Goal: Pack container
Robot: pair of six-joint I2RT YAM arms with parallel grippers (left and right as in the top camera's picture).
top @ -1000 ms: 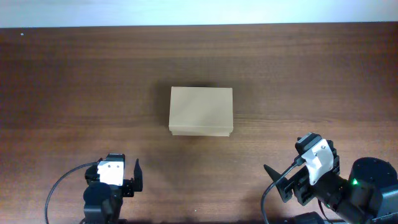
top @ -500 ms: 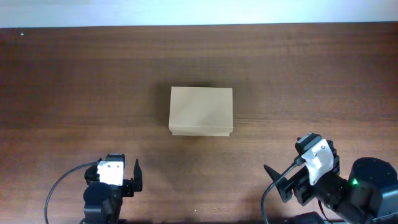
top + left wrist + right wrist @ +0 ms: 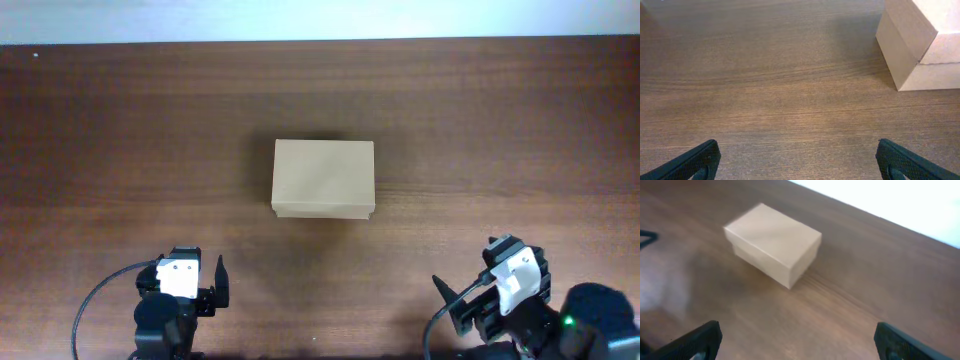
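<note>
A plain tan cardboard box [image 3: 323,179] sits alone near the middle of a dark wooden bench [image 3: 120,120]. Its lid is down, lying flat and overlapping the base slightly at the near edge. Nothing else rests on the bench around the box; no items to be packed appear in any view.

Two robot arms wait at the near edge, well apart from the box. The left hand [image 3: 210,283] is near and to the left of the box, its two dark fingers spread wide with only bare wood between them; from its wrist camera the box corner shows at upper right, out of reach. The right hand [image 3: 455,300] is near and to the right of the box, its fingers also spread wide and holding nothing; its wrist view is a little blurred, with the whole box ahead and to the left.

Judging by this, the job looks either barely begun or essentially finished: the box is closed and untouched by either hand. Whether anything is inside cannot be told, since the lid hides the interior.
</note>
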